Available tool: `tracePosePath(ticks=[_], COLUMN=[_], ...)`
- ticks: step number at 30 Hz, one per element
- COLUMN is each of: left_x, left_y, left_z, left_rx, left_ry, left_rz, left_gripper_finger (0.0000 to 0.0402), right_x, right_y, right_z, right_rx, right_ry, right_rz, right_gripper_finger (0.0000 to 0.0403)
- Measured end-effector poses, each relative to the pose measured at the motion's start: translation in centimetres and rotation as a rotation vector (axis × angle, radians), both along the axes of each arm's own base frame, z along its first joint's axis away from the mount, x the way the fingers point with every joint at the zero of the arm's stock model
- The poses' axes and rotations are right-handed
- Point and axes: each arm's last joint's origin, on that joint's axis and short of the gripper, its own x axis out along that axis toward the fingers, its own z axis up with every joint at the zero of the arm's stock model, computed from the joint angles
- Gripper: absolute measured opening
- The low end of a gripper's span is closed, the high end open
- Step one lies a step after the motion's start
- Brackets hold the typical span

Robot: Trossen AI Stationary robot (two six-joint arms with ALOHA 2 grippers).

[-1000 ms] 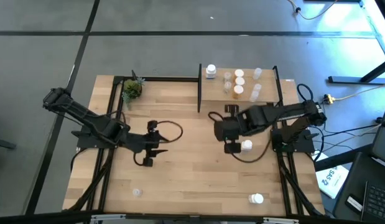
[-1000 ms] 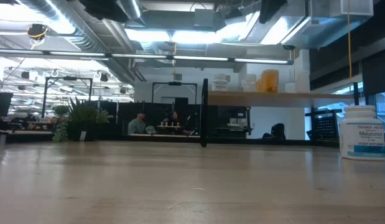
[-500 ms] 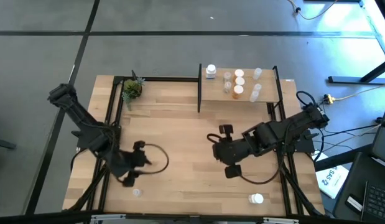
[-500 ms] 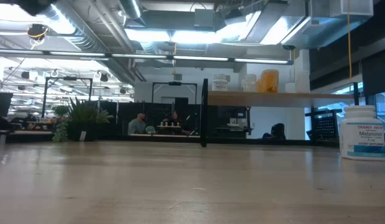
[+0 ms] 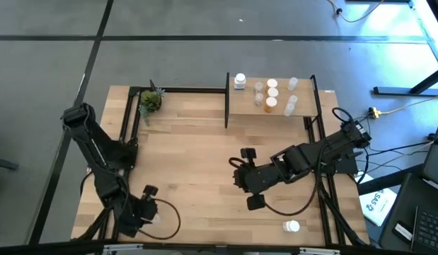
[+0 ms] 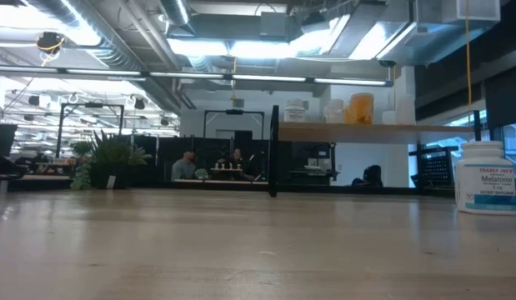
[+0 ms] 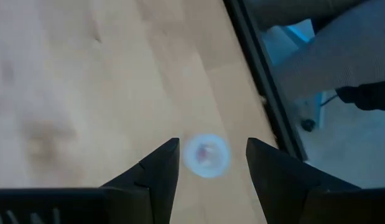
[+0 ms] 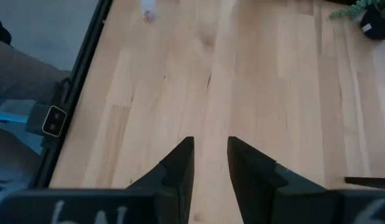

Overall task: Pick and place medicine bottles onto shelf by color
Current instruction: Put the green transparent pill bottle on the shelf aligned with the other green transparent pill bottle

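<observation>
My left gripper (image 5: 148,212) is open at the table's near left corner. Its fingers stand on either side of a small clear bottle (image 7: 206,155), seen from above, without touching it. My right gripper (image 5: 240,178) is a little open and empty over the table's middle (image 8: 209,155). The shelf (image 5: 303,112) at the far right carries several bottles: one white (image 5: 239,81), some clear (image 5: 259,88) and some orange with white caps (image 5: 272,93). A white bottle (image 5: 293,226) stands on the table near the right front edge.
A small green potted plant (image 5: 149,101) stands at the far left corner. Black frame rails run along the table's left and right sides (image 5: 127,120). In the low view a white labelled bottle (image 6: 485,177) stands at the right. People show in the room behind.
My left gripper has gone from the table's middle toward the near left corner and down over the clear bottle. My right gripper has gone from below the shelf toward the near edge and the left. The white bottle beside it no longer shows in the high view.
</observation>
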Motion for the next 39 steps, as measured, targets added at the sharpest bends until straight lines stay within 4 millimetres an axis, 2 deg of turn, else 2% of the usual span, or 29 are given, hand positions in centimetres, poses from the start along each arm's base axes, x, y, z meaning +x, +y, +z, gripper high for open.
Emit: tracePosePath(ticks=[7, 13, 18, 25, 34, 39], left_x=[-1.1, -2.8, -3.8, -3.8, -4.1, -3.5], left_y=[-1.2, -1.9, -2.8, -3.9, -4.6, -5.0], left_z=[-0.5, -0.8, -2.0, -5.1, -6.6, -7.4], left_rx=[-0.019, -0.055, -0.048, 0.009, 0.02, 0.013], left_ry=[0.017, 0.051, 0.058, 0.099, -0.011, -0.028], left_rz=[-0.026, 0.098, 0.182, 0.299, 0.397, 0.416], left_gripper_finger=[0.018, 0.018, 0.018, 0.018, 0.018, 0.018], right_x=[1.0, 1.5, 1.8, 1.8, 1.9, 1.9], right_y=[0.4, 0.6, 0.8, 0.8, 0.8, 0.8], right_z=[-0.6, -0.6, -0.4, -0.3, -0.2, -0.2], right_rx=[-0.005, 0.008, 0.016, 0.023, 0.028, 0.027], right_ry=[-0.033, -0.07, -0.109, -0.116, -0.127, -0.127], right_rz=[-0.018, -0.023, -0.023, -0.027, -0.026, -0.025], right_gripper_finger=[0.0099, 0.0099, 0.0099, 0.0099, 0.0099, 0.0099])
